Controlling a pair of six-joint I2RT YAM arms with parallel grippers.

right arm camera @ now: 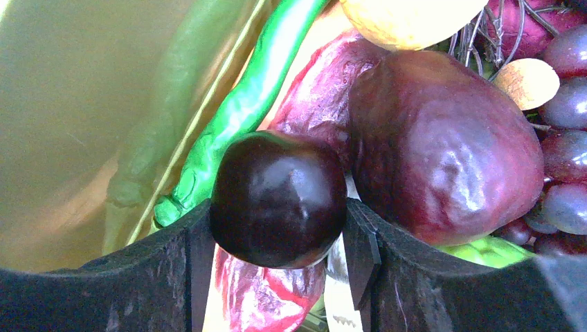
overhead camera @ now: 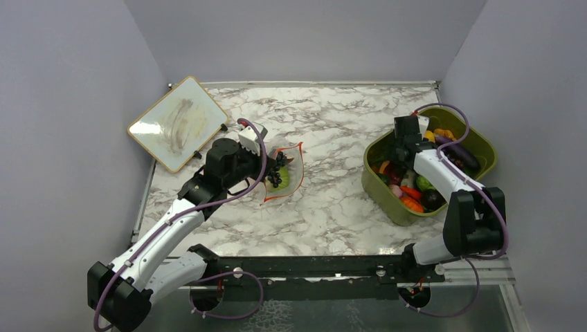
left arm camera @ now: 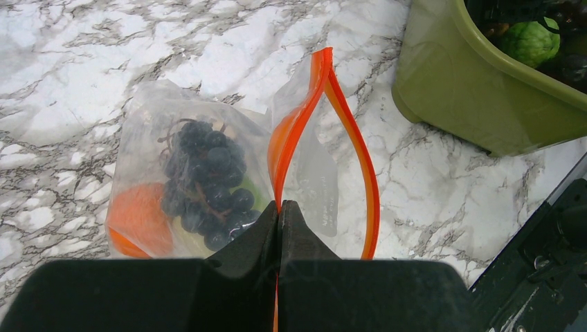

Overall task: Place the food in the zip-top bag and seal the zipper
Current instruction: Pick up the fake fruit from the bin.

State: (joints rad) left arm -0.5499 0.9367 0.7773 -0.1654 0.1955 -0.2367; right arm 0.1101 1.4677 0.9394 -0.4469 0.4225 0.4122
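While the clear zip-top bag (overhead camera: pixel 285 173) lies at about nine o'clock on the marble table (overhead camera: pixel 332 207), with a framed white board (overhead camera: pixel 178 123) at ten o'clock, the left gripper (left arm camera: pixel 279 211) is pinched fully closed on the zipper (left arm camera: pixel 325 90), partway along one side of the red-orange strip. The strip's two halves bow apart into a loop, so the mouth stands open. Inside the bag are dark purple grapes (left arm camera: pixel 206 181), an orange piece (left arm camera: pixel 138 220) at their seven o'clock, and a sliver of something green, too hidden to name.

At three o'clock on the table sits the olive-green bin (overhead camera: pixel 381 197). The right gripper (right arm camera: pixel 278 221) is down in it, its fingers (right arm camera: pixel 183 263) pressed against both sides of a dark glossy round piece (right arm camera: pixel 278 187). A larger maroon fruit (right arm camera: pixel 443 145) lies at that piece's two o'clock, and a green chilli (right arm camera: pixel 242 104) at its eleven o'clock.

My reading is that loading is partway along. The round piece has yet to be lifted out and carried to the open mouth, a light-green ball (left arm camera: pixel 531 40) sits in the bin, and the zipper is not yet pressed shut.
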